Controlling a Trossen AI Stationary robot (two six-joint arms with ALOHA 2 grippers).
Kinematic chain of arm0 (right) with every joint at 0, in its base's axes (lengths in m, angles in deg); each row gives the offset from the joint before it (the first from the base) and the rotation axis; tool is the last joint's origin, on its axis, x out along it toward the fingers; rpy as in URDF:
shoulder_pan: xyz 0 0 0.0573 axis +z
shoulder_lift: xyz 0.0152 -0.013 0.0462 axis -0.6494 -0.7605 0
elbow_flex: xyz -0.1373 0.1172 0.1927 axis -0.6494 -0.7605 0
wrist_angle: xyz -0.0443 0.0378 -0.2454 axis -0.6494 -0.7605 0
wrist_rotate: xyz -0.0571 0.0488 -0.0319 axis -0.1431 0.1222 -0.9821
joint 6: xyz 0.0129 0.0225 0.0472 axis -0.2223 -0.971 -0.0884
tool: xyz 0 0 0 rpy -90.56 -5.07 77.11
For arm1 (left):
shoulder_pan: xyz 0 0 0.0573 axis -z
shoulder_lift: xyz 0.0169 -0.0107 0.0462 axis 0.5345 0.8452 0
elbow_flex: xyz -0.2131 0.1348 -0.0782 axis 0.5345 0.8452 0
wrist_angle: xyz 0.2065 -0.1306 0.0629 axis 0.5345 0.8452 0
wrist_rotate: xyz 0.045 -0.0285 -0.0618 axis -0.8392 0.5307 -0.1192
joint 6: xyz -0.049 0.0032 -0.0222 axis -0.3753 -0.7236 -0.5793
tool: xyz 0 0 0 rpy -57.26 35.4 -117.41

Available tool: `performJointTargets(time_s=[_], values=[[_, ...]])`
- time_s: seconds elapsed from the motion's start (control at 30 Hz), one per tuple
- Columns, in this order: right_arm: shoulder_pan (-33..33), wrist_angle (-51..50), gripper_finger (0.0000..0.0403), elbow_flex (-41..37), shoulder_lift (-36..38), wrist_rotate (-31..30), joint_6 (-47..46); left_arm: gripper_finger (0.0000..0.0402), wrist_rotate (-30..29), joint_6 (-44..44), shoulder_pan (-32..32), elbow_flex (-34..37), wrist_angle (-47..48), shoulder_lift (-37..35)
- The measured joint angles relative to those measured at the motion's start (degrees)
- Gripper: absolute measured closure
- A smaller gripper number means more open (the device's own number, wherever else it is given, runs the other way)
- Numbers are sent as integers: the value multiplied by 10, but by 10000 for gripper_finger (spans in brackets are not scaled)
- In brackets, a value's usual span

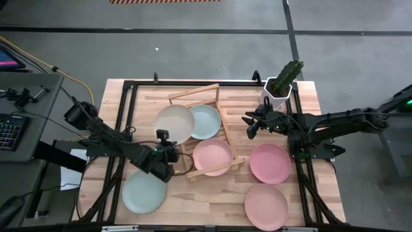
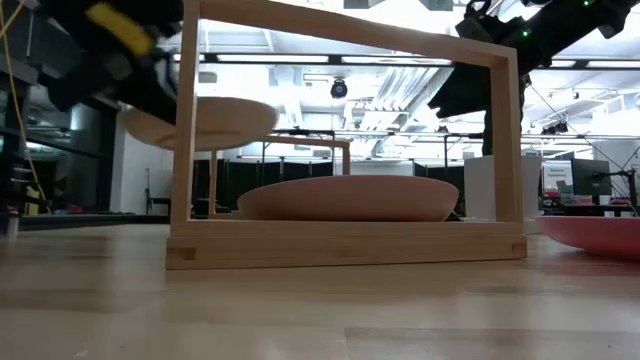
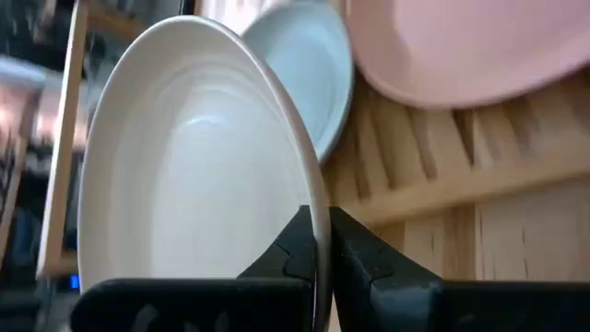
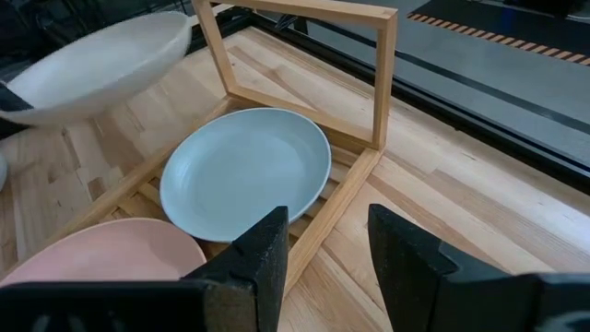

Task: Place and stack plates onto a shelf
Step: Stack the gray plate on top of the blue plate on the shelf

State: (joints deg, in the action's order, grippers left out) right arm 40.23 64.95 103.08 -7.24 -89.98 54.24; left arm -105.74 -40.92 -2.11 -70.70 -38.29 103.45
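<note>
My left gripper [image 1: 167, 144] is shut on the cream-white plate [image 1: 174, 124], which hangs in the air over the left rail of the wooden shelf [image 1: 226, 120]. A mint plate [image 1: 207, 121] lies on the shelf's far half and a pink plate [image 1: 213, 156] on its near half. Another mint plate [image 1: 143, 192] rests on the table near the left arm. Two pink plates [image 1: 270, 163] [image 1: 266, 206] lie on the table right of the shelf. My right gripper [image 1: 251, 126] is open and holds nothing, raised just right of the shelf's far half. My left gripper pinches the cream-white plate by its rim [image 3: 318, 217] on the plate's near side, one finger on the inner face and one on the underside. The fingers come from the table's near-left side, slanting down. The plate [image 2: 200, 122] is lifted clear and nearly level.
A white pot with a cactus [image 1: 281, 85] stands at the table's far right corner, behind my right arm. The shelf's raised frame rails [image 2: 345, 30] stand well above the plates. Black frame bars [image 1: 122, 122] run along both table sides.
</note>
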Motion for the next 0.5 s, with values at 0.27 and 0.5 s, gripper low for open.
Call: performJointTargets(time_s=[0.27, 0.5], values=[[0, 0, 269, 0, 0, 4, 1, 398, 77, 237, -76, 88, -237, 0], [0, 0, 269, 0, 0, 4, 1, 398, 206, 351, -171, 123, -367, 0]])
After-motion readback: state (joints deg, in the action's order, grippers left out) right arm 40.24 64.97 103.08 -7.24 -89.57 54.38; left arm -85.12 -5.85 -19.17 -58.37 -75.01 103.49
